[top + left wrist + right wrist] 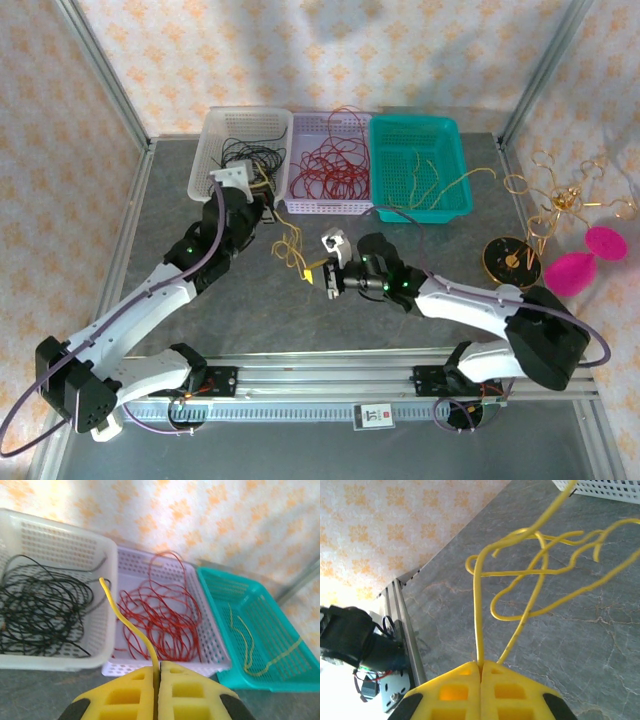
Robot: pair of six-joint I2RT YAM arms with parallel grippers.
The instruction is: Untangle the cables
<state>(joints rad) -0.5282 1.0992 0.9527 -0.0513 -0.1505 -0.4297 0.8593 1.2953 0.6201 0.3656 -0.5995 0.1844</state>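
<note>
A yellow cable (290, 246) lies in loose loops on the grey table between my two grippers. In the left wrist view my left gripper (160, 666) is shut on one stretch of this yellow cable (128, 626), which rises and curls up to the left. It sits near the front of the baskets (264, 208). In the right wrist view my right gripper (481, 664) is shut on another stretch of the yellow cable (479, 605), low over the table (322, 278). Black cables (40, 605) fill the white basket (55, 530), and red cables (165, 615) fill the lilac basket (210, 630).
A teal basket (420, 122) at the back right holds thin yellow cables (425, 185), one trailing over its right rim. A gold wire ornament (560, 200), a black and gold disc (508, 260) and pink shapes (585, 262) stand at the right. Metal frame posts flank the table.
</note>
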